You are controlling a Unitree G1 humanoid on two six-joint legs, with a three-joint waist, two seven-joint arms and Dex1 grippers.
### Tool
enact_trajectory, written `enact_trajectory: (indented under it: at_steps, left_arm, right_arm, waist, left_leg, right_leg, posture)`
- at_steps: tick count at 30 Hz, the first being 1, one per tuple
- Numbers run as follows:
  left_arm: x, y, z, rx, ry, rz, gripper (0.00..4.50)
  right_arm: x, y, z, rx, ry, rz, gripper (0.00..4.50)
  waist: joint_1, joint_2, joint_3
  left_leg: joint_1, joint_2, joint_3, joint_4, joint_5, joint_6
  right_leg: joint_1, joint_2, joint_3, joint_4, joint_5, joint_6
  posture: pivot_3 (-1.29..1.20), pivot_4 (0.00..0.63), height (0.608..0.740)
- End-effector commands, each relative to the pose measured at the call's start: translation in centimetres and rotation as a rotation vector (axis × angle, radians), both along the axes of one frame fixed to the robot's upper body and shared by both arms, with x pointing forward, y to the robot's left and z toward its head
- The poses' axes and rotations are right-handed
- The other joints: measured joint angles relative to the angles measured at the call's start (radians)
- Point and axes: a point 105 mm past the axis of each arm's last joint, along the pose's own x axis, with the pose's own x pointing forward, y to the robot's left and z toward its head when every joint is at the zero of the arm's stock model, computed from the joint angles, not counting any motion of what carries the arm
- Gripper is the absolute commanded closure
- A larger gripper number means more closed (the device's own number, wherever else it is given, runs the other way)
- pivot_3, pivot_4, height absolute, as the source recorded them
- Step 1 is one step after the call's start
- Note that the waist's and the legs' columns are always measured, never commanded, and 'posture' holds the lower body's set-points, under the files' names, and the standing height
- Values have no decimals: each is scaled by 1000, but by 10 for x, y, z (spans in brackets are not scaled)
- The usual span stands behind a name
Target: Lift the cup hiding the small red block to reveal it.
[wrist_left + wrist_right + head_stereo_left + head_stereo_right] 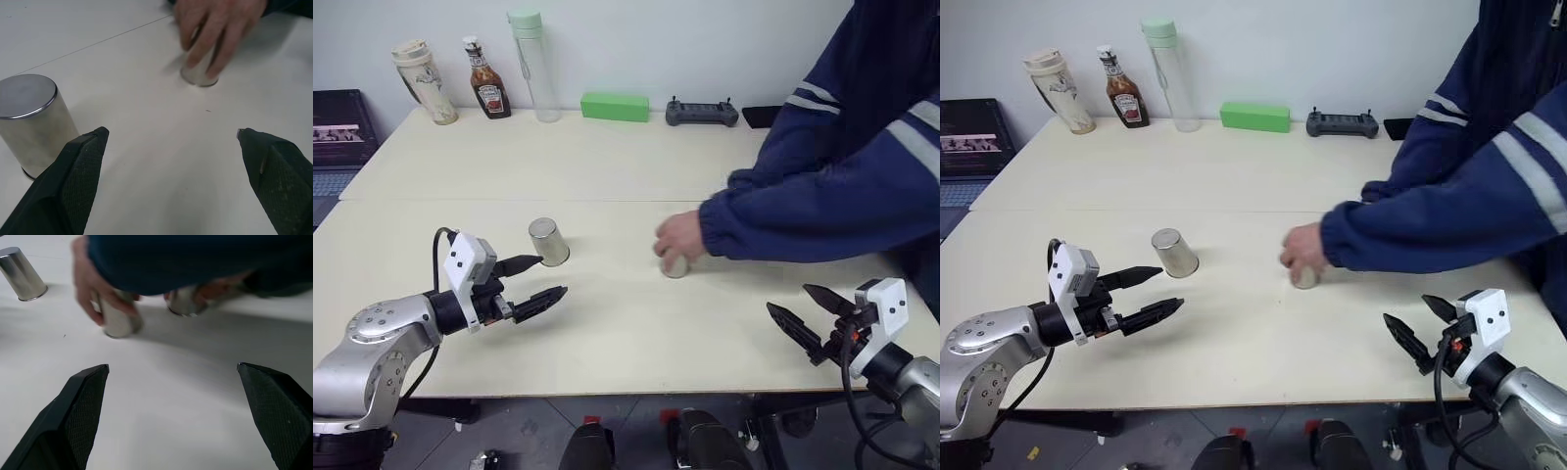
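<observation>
One steel cup (pixel 548 241) stands upside down by itself on the cream table (pixel 607 333). It is just beyond and to the left of my left gripper (pixel 551 276), which is open and holds nothing. A person's hand (pixel 681 235) grips a second cup (pixel 675 265) at mid-table. In the right wrist view a third cup (pixel 183 303) sits under the person's other hand and blue sleeve. My right gripper (pixel 788 299) hovers open near the table's front right, apart from all cups. The small red block is hidden.
Along the back edge stand a patterned tumbler (pixel 426 83), a ketchup bottle (pixel 489 86), a clear bottle with a green lid (pixel 534 67), a green box (pixel 615 106) and a black controller (pixel 702 113). A laptop (pixel 342 127) sits at far left. The person's arm (pixel 842 196) reaches in from the right.
</observation>
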Motion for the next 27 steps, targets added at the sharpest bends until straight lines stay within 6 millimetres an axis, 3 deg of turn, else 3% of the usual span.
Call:
enact_trajectory:
  at_steps: [1, 7, 27]
  left_arm:
    - [0, -1, 9, -5, -40, -12, 0]
    - [1, -1, 12, -14, -55, -12, 0]
    - [-15, -15, 18, -53, -112, -65, 0]
  right_arm:
    - [0, 0, 4, 0, -35, 12, 51]
    - [1, 0, 4, -3, -41, 22, 51]
    - [17, 33, -9, -8, -86, 196, 51]
  waist:
    - [0, 0, 0]
    - [0, 0, 0]
    - [-1, 0, 0]
  left_leg:
    - [0, 0, 0, 0, 0, 0]
    - [0, 0, 0, 0, 0, 0]
    - [0, 0, 0, 0, 0, 0]
  right_leg:
    - [0, 0, 0, 0, 0, 0]
    - [0, 0, 0, 0, 0, 0]
    - [0, 0, 0, 0, 0, 0]
  posture:
    - [0, 150, 740]
    - [0, 150, 740]
    - [0, 150, 740]
